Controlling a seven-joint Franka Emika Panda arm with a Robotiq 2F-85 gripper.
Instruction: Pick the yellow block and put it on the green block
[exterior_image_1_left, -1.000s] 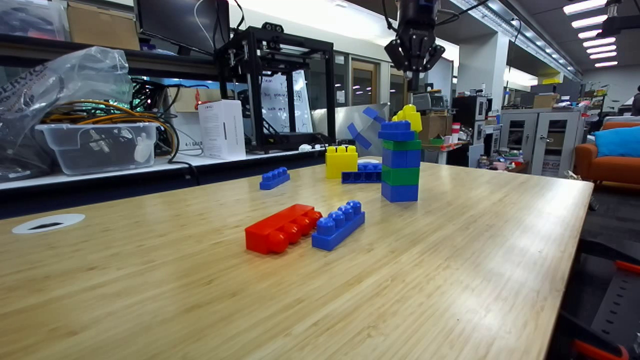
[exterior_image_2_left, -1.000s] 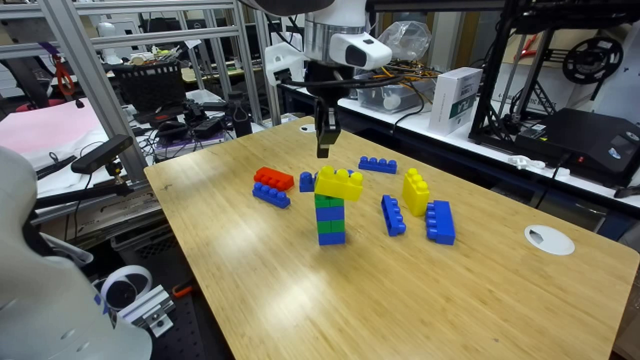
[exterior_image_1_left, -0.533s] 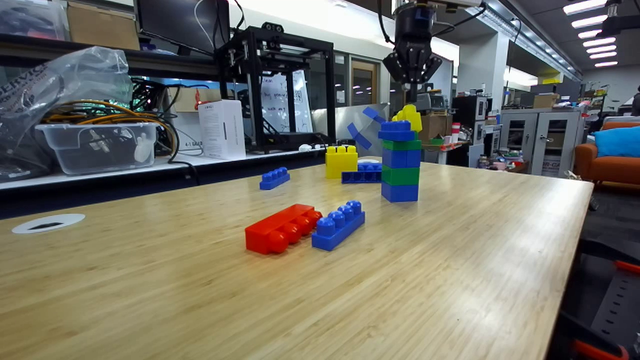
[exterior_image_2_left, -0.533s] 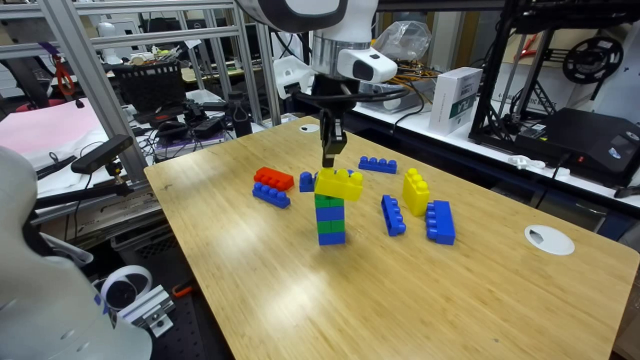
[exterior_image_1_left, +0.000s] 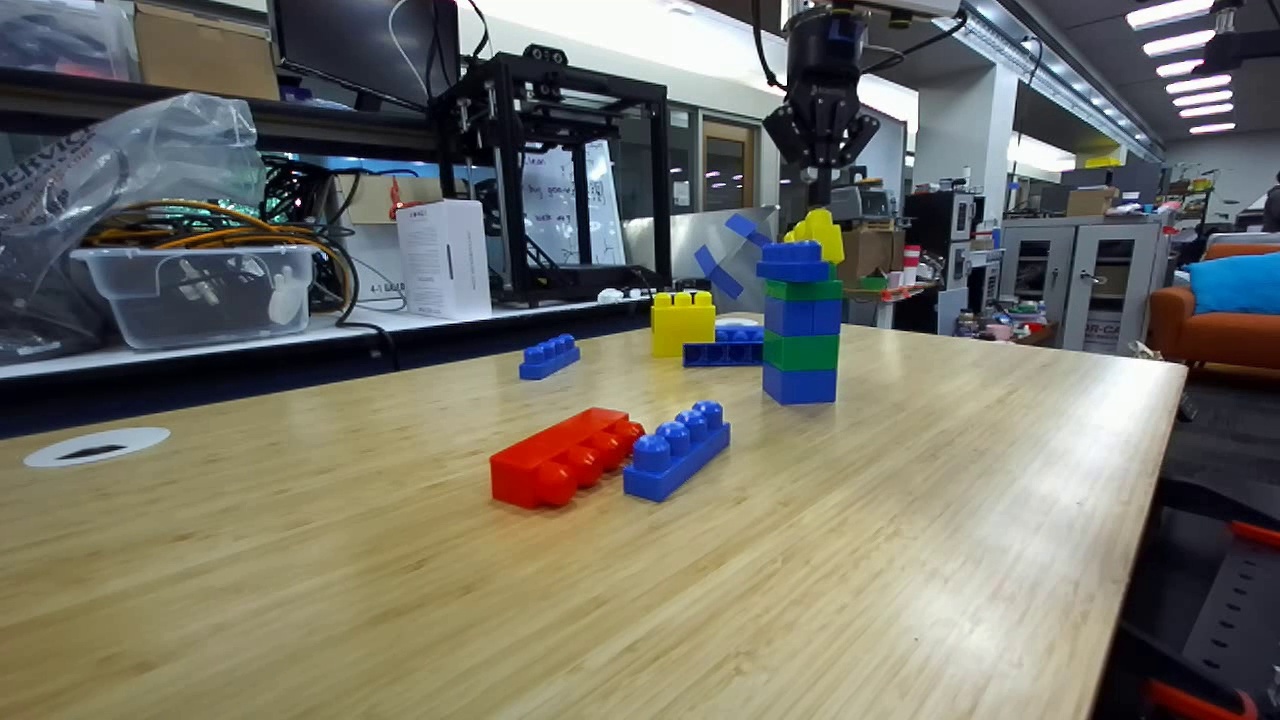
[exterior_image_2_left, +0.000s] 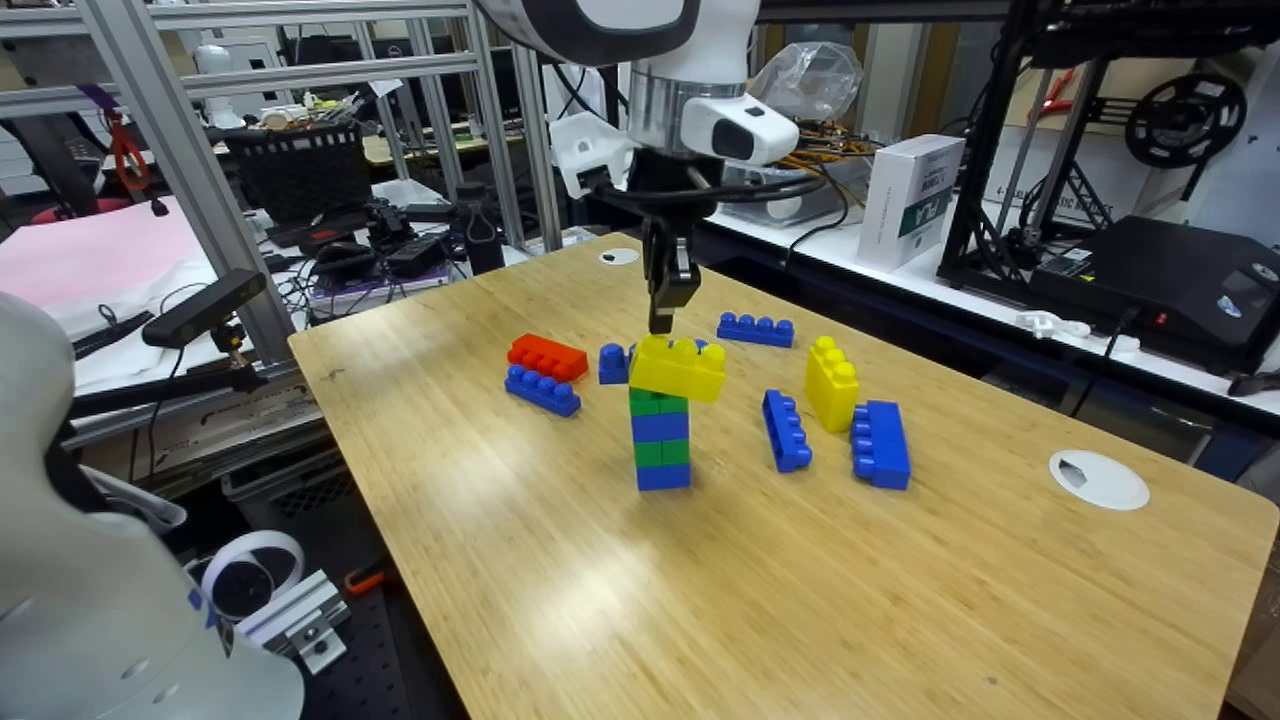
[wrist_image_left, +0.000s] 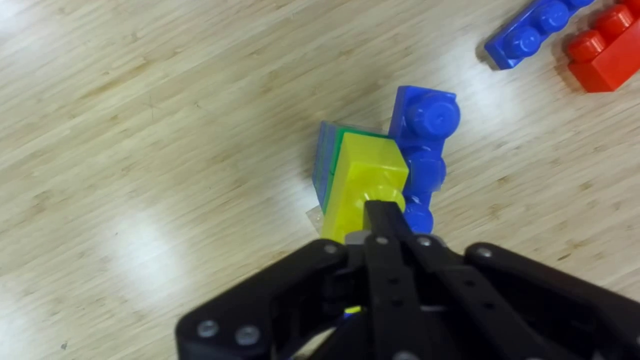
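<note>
Moved since a second ago: the gripper (exterior_image_2_left: 660, 322) has come down to the top of the stack (exterior_image_1_left: 802, 318). Everything on the wood table (exterior_image_2_left: 850, 600) lies as before. Jaws tight together, tips right at the studs of the yellow block (exterior_image_2_left: 678, 372); can't tell if they touch.

Closest in an exterior view: white robot base (exterior_image_2_left: 110, 600), beside the table.

Then the stack, upright. Bottom up: lowest blue brick (exterior_image_2_left: 663, 478), lower green brick (exterior_image_2_left: 650, 454), middle blue brick (exterior_image_2_left: 660, 428), then the green block (exterior_image_2_left: 645, 404). Yellow block sits on that green block, studs up, one end overhanging. Wrist view shows the top blue brick (wrist_image_left: 422, 155) just beside it, studs up; in both exterior views it shares the top of the stack.

Past the stack, one side: hollow blue brick (exterior_image_2_left: 787, 432) on its side, then the tall yellow brick (exterior_image_2_left: 830, 390) upright, studs up, and the thick blue brick (exterior_image_2_left: 885, 445) on its side just beside that.

Other side, farther: slim blue brick (exterior_image_2_left: 541, 391), studs up, with the red brick (exterior_image_2_left: 546, 358) just behind it, lying on its side, studs toward the blue; can't tell if those two touch. Farther still, the far blue brick (exterior_image_2_left: 755, 331), studs up.

Behind it all, off the table: white box (exterior_image_2_left: 908, 205) and clear bin (exterior_image_1_left: 195, 300).
</note>
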